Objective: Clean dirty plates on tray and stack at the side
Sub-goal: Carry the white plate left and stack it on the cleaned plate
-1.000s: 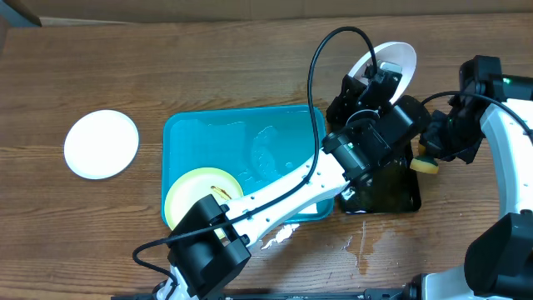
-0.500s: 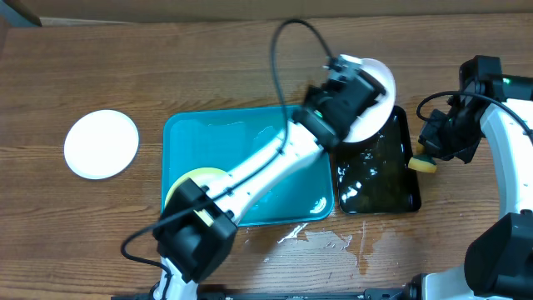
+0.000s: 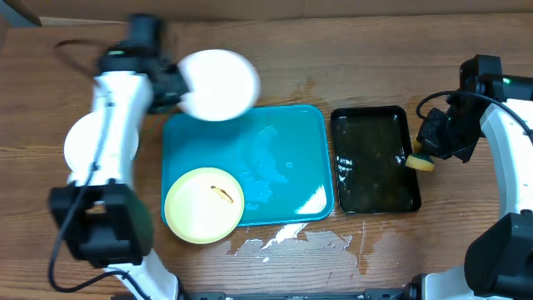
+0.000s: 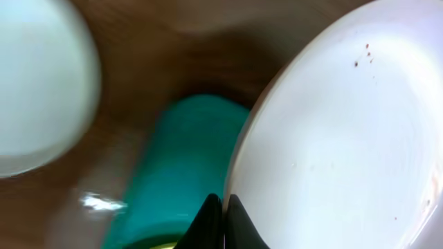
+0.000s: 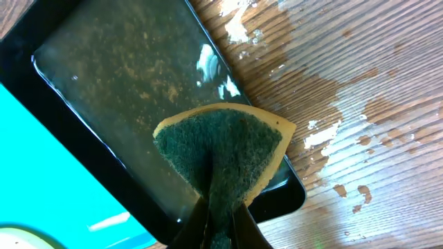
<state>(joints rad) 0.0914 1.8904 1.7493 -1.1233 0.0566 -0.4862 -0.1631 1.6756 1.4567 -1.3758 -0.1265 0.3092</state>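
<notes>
The white plate [image 3: 218,85] shows tiny brown specks. My left tool [image 4: 223,220] pinches its rim, arm stretched toward the far-left corner of the surface [image 3: 350,50]. My right tool [image 5: 220,211] clamps a sponge [image 5: 221,149].

No text, label, brand or number can be read anywhere in these views. The white plate [image 3: 218,85] at 11 o'clock is blurred and shows only a few tiny dark specks. The yellow plate [image 3: 204,205] at 7 o'clock, the blue tray [image 3: 283,133] at the centre, the black tray [image 3: 375,158] at 3 o'clock and the sponge [image 5: 221,149] beside it all have plain, unprinted surfaces.
</notes>
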